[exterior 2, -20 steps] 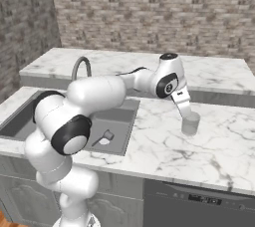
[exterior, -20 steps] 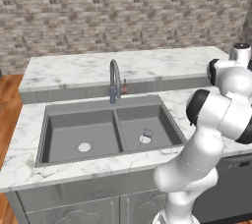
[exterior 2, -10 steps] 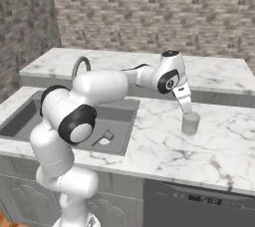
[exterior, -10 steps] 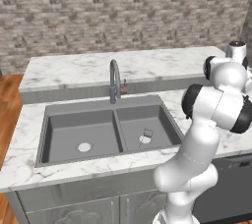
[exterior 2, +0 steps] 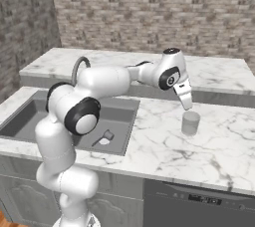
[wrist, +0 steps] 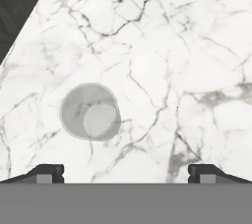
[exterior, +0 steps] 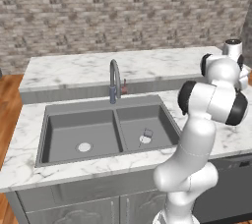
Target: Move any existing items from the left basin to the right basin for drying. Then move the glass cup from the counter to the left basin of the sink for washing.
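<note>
Left base view: a grey double sink (exterior: 59,120) is set into the marble table (exterior: 74,70), with a curved tap (exterior: 114,78) behind the divider. The left basin (exterior: 81,129) holds only its drain. In the right basin (exterior: 145,125) a small grey item (exterior: 147,132) lies beside the drain. The white arm (exterior: 206,120) rises at the right and bends away toward the far right end of the table.

Right base view: the arm reaches across the sink to the table on its right. The hand (exterior 2: 186,100) hangs tilted just above the cup (exterior 2: 190,123), apart from it. The cup stands upright on the table, well to the right of the sink and clear of both basins. The small item (exterior 2: 108,135) shows in the nearer basin, next to the drain. Whether the fingers are spread cannot be told from this side.

Hand view: the camera looks straight down on the marble. The cup (wrist: 90,111) is seen from above as a pale ring, left of centre. The two dark fingertips (wrist: 47,173) stand far apart at the bottom corners, so the hand is spread wide with nothing between them; the cup lies ahead of the left fingertip.
</note>
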You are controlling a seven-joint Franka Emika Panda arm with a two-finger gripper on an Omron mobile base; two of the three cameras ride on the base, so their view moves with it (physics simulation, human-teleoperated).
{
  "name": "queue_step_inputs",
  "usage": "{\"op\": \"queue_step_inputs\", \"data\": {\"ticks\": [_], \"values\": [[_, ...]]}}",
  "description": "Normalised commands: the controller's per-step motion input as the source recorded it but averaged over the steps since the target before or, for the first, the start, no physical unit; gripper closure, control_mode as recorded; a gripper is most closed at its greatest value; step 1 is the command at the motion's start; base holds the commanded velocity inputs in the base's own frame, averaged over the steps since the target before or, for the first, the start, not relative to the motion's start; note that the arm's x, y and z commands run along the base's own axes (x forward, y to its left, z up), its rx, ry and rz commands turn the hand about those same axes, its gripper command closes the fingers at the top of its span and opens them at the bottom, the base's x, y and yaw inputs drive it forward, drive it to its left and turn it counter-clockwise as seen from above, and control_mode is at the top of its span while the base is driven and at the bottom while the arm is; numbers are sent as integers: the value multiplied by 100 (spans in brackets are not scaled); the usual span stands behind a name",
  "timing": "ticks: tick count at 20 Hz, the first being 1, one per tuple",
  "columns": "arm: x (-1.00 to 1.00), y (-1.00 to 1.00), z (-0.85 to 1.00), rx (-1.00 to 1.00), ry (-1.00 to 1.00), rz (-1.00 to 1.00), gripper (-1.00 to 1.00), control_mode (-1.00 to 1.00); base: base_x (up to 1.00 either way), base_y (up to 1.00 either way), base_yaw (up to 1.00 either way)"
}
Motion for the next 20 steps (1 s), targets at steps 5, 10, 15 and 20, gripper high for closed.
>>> {"op": "queue_step_inputs", "data": {"ticks": [5,10,15,20], "values": [[18,-14,0,1,0,0,-100,-100,0,0,0],[14,-14,0,1,0,0,-100,-100,0,0,0],[8,-10,0,0,0,0,-100,-100,0,0,0],[11,-6,0,0,0,0,-100,-100,0,0,0]]}}
